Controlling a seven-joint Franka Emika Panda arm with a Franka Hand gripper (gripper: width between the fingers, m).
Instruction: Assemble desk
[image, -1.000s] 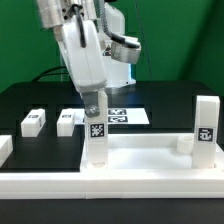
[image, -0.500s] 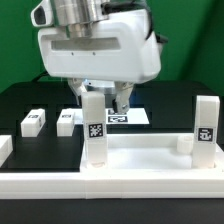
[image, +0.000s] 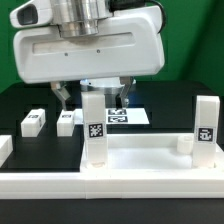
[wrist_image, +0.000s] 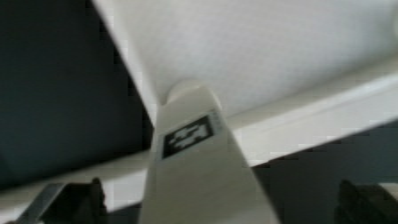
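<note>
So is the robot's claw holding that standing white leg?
No, nothing is held. The gripper is open, its fingers clear on both sides of the upright leg.

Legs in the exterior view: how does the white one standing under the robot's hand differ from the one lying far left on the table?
The standing leg is upright at a corner of the white panel. The lying leg rests flat on the black table, apart from the panel. The open hand straddles the standing leg without gripping it, and is not over the lying leg. Both are white, square-sided and carry a black-and-white tag.
</note>
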